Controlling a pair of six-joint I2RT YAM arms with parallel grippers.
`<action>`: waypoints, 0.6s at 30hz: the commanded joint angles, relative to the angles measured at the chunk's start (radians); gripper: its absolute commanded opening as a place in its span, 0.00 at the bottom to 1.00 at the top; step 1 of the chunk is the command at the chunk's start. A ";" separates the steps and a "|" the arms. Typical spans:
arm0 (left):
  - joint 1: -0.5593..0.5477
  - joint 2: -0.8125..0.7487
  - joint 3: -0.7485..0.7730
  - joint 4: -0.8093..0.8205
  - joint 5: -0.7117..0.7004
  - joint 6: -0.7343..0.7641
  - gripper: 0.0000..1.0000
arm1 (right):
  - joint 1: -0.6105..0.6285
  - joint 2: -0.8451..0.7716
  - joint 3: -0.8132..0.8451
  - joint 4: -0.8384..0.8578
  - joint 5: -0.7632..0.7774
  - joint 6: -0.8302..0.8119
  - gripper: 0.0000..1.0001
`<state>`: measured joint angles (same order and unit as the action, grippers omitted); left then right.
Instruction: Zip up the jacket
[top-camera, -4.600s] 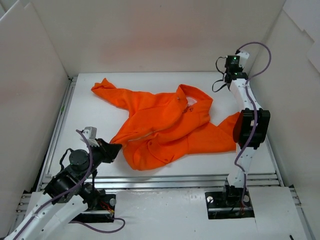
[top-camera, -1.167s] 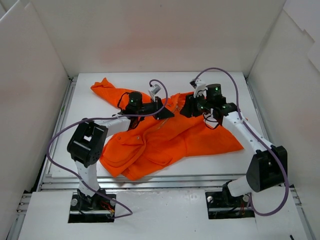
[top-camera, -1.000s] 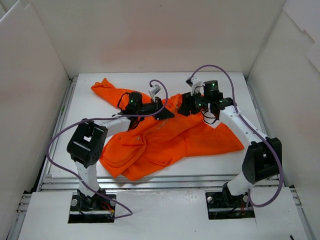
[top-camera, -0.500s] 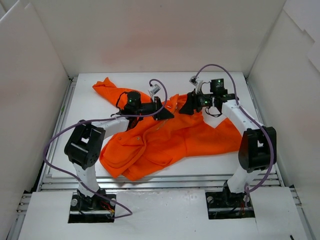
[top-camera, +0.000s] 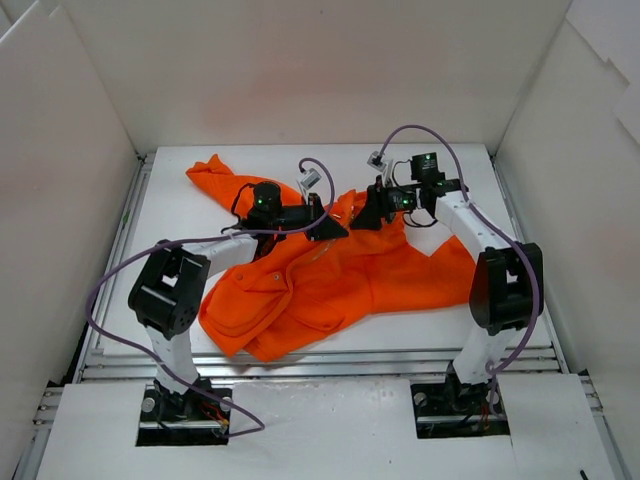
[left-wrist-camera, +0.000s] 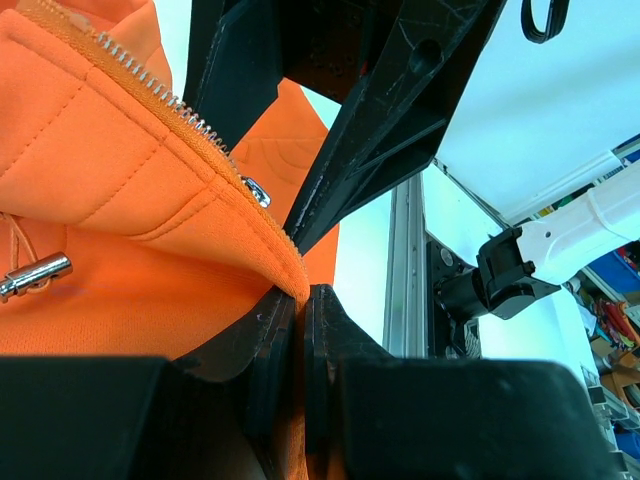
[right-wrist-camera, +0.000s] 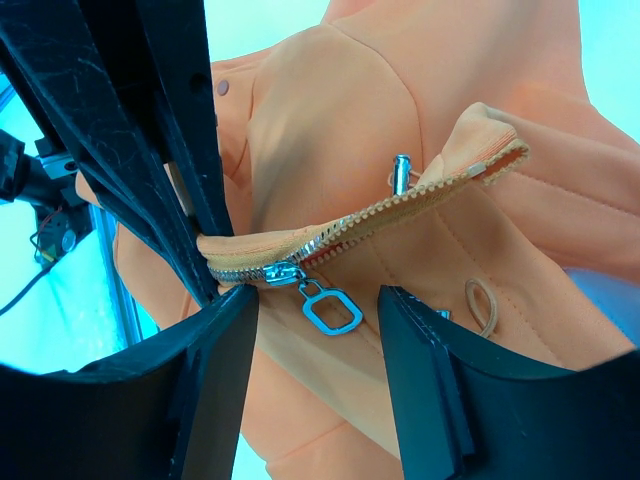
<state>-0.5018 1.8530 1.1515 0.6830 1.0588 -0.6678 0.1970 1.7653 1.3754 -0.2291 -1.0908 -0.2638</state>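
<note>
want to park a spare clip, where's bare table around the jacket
Bare table shows near right, below the jacket hem; in the far right corner behind the right arm; and beside the left wall. Crowded at the zipper, where left gripper and right gripper face each other.

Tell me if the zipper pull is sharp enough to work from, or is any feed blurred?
Right wrist view: silver zipper slider and ring pull crisp, black near fingers soft, background washed-out cyan. Left wrist view: silver zipper teeth sharp, bottom edge blurred. Top external view: evenly lit, zipper on the small bright orange fabric jacket too small to read.
</note>
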 joint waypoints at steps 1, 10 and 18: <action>0.002 -0.080 0.036 0.121 0.058 -0.001 0.00 | 0.009 0.003 0.056 -0.016 -0.078 -0.032 0.52; 0.011 -0.078 0.047 0.112 0.056 -0.001 0.00 | 0.009 -0.047 0.005 -0.006 -0.043 -0.019 0.11; 0.011 -0.095 0.036 0.119 0.055 -0.006 0.00 | 0.007 -0.145 -0.067 0.138 0.135 0.130 0.00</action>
<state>-0.4969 1.8530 1.1515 0.6830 1.0634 -0.6670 0.1982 1.7149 1.3197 -0.1928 -1.0355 -0.2100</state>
